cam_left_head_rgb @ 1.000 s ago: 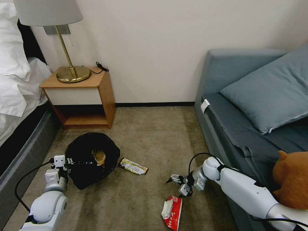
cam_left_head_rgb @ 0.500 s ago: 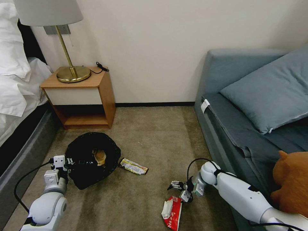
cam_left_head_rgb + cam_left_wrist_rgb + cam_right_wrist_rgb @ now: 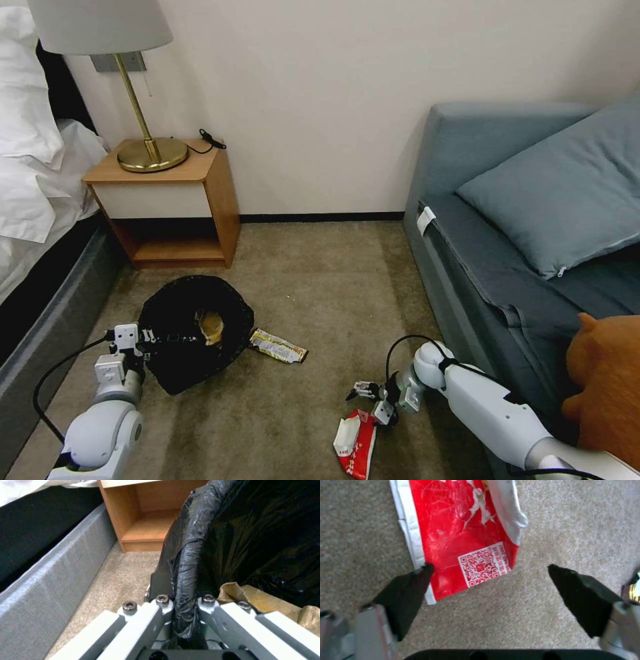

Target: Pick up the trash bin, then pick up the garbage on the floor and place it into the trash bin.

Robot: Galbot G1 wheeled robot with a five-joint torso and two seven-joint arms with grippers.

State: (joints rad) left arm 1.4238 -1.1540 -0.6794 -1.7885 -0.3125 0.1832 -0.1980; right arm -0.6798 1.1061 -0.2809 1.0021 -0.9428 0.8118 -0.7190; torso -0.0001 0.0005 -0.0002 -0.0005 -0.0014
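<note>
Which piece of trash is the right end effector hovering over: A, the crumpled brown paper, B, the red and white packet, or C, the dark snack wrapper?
B: the right end effector hangs open just above one end of the red and white packet lying on the carpet.

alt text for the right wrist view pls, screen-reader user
The right gripper hangs open just above beige carpet, its two black fingers straddling the near corner of a crumpled red-and-white packet. One finger sits at the packet's white edge, the other is over bare carpet. A QR code is printed on the packet's corner.
</note>
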